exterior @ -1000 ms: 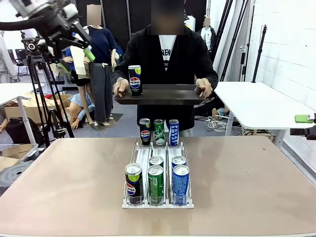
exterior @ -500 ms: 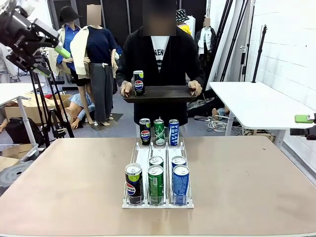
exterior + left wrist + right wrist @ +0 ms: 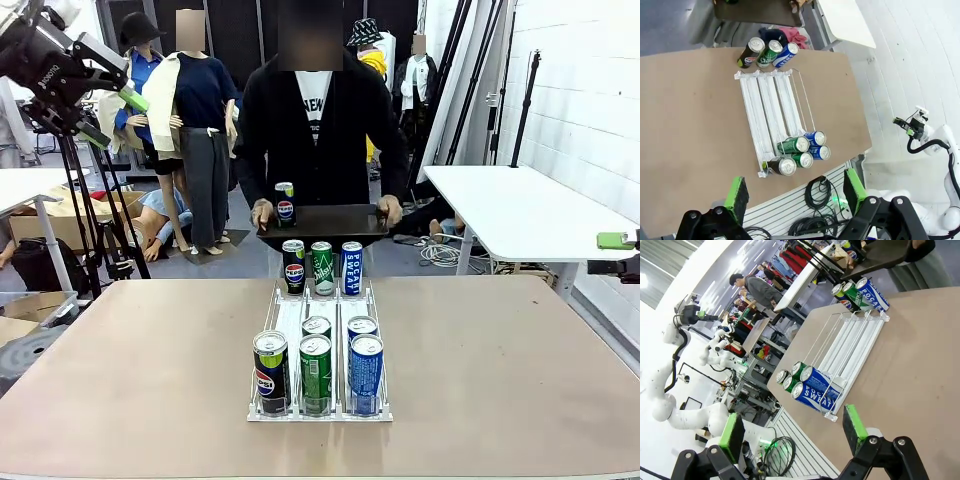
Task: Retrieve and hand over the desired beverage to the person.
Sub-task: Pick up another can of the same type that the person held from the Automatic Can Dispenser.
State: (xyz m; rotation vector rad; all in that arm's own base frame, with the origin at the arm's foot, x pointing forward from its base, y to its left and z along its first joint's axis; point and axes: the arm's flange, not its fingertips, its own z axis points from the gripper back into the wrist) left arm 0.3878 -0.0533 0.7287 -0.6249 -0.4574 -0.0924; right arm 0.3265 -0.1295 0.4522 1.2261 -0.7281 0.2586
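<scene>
1 person [image 3: 320, 130] holds tray [image 3: 335, 222]; legs hidden behind table [image 3: 150, 380].

The counter [image 3: 520, 380] is tan; the rack [image 3: 288, 312] is white. It carries a black can [image 3: 270, 372], a green can [image 3: 316, 374] and a blue can [image 3: 366, 373] with white lettering. The person [image 3: 320, 130] wears a black jacket over a white T-shirt. The tray [image 3: 330, 222] is black.

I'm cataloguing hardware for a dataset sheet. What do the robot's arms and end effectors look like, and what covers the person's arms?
The left arm and right arm are white with rounded links. The left end effector and right end effector are black, two-fingered, with green pads; the left carries white lettering. The person's sleeves are long and black.
</scene>
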